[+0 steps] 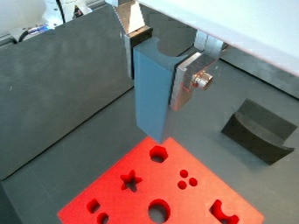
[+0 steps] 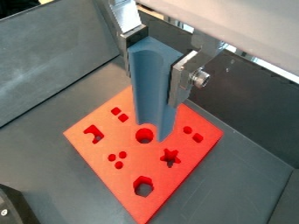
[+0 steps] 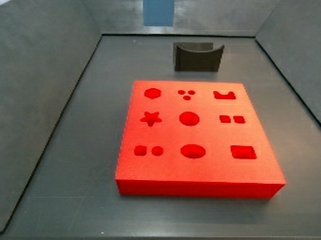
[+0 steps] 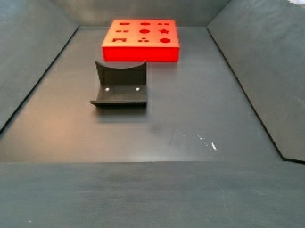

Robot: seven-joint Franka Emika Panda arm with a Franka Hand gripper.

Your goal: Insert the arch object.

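My gripper is shut on the arch object, a tall blue-grey block that hangs upright between the silver fingers; both wrist views show it, with the gripper and block above the red board. The block's lower end is over the board's edge in a wrist view and clear of its surface. In a side view only the block's lower end shows, high behind the board. The board has several cut-outs, among them an arch-shaped one. The gripper is out of the other side view.
The fixture stands on the dark floor just beyond the board, and shows too in a wrist view and a side view. The board lies at the far end of the walled grey bin there.
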